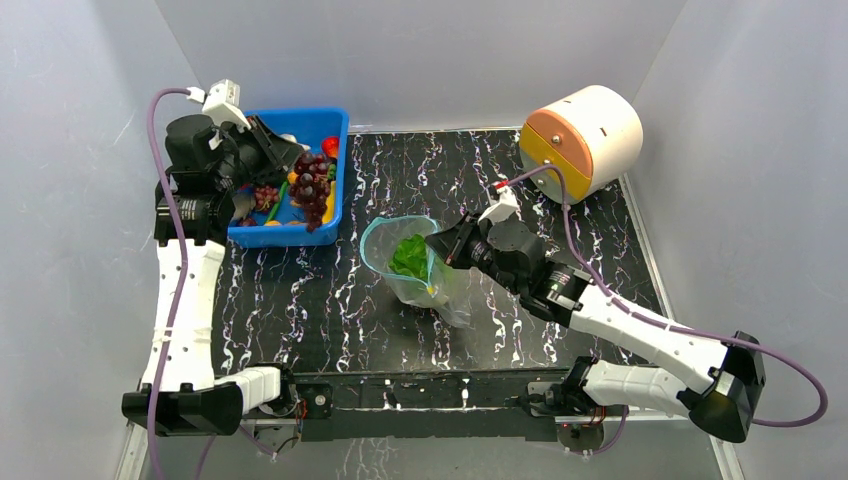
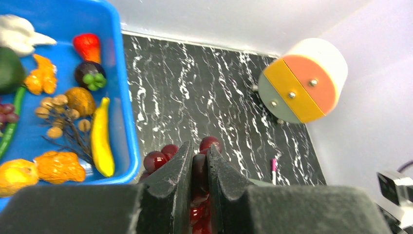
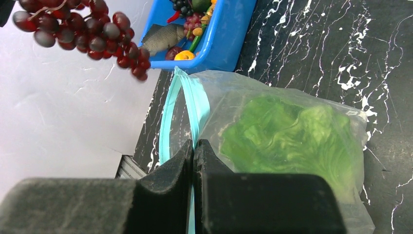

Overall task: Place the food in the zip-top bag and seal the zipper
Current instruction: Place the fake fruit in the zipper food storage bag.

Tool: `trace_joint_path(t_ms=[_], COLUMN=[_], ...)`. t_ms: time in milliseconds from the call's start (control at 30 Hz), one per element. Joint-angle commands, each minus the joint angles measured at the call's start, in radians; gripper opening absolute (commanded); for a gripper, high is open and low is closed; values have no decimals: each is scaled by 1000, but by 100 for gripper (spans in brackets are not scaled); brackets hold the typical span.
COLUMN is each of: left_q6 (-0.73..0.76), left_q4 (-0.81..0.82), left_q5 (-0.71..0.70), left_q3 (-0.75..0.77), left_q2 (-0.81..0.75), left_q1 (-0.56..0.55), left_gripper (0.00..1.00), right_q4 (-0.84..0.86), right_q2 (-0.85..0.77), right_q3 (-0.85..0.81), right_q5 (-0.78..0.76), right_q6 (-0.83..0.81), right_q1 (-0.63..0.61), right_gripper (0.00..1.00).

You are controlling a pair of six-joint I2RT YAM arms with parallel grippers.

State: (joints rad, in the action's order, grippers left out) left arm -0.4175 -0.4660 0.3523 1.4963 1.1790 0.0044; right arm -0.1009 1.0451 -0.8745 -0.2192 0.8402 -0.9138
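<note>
The zip-top bag (image 1: 432,290) stands mouth-up in the middle of the table with the green lettuce (image 1: 410,255) inside it. My right gripper (image 1: 437,243) is shut on the teal zipper (image 3: 195,105) at the right side of the mouth, and the lettuce (image 3: 287,136) shows through the clear plastic. My left gripper (image 1: 287,152) is shut on the dark grape bunch (image 1: 312,188), which hangs over the right part of the blue bin (image 1: 290,115). In the left wrist view grapes (image 2: 156,160) bulge around the closed fingers (image 2: 181,165).
The blue bin (image 2: 124,97) holds a banana (image 2: 101,139), orange-brown pieces (image 2: 58,165), a strawberry and other toy foods. A round cream drum with an orange-yellow face (image 1: 585,140) sits at the back right. Grey walls close in the table on three sides.
</note>
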Motion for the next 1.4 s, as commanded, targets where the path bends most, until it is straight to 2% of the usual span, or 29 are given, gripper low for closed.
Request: trace_joint_path(t_ms=[0, 233, 433, 700, 867, 1167, 1367], left_q6=[-34, -143, -332, -543, -700, -702, -613], left_q4=[-22, 48, 220, 441, 655, 700, 608], left_q5=[169, 371, 534, 635, 670, 664, 648], left_q3=[58, 24, -51, -161, -314, -424, -482], left_q2=[-25, -57, -75, -91, -116, -109, -131], left_q1=[0, -4, -14, -35, -57, -59, -67], left_gripper=[5, 6, 6, 5, 5, 5, 6], right_q4=[65, 119, 159, 206, 221, 286, 292], right_q2=[15, 54, 89, 134, 150, 190, 200], right_q3=[-41, -54, -56, -81, -100, -124, -132], right_q5=[-38, -56, -55, -41, -28, 92, 71], right_q6=[2, 31, 48, 69, 75, 66, 69], right_q1=[4, 5, 3, 4, 4, 3, 3], right_gripper=[0, 0, 0, 0, 0, 0, 0])
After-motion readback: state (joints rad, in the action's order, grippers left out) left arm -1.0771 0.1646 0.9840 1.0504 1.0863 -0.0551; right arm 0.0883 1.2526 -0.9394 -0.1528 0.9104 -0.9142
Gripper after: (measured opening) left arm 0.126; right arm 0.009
